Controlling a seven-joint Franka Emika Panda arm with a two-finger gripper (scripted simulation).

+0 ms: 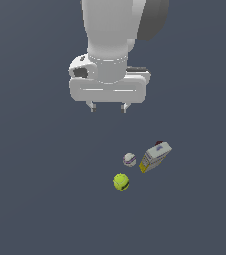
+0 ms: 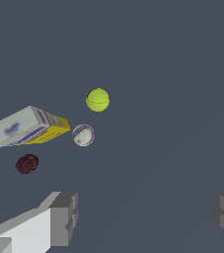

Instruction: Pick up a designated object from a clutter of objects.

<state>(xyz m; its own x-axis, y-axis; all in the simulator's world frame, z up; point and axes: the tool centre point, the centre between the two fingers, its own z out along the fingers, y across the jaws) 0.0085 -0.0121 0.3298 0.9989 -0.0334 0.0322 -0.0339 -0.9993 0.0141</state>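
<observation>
Yellow-green tennis ball (image 1: 122, 182) on floor | gripper (image 1: 107, 106) well above, apart | gripper spread, empty

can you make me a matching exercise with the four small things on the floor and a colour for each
Column one:
1. tennis ball
2. small ball
3. box
4. round lump

Column two:
a. dark red
b. white with yellow
c. yellow-green
d. white with thin red and blue markings

Pairs: 1-c, 2-d, 3-b, 4-a
</observation>
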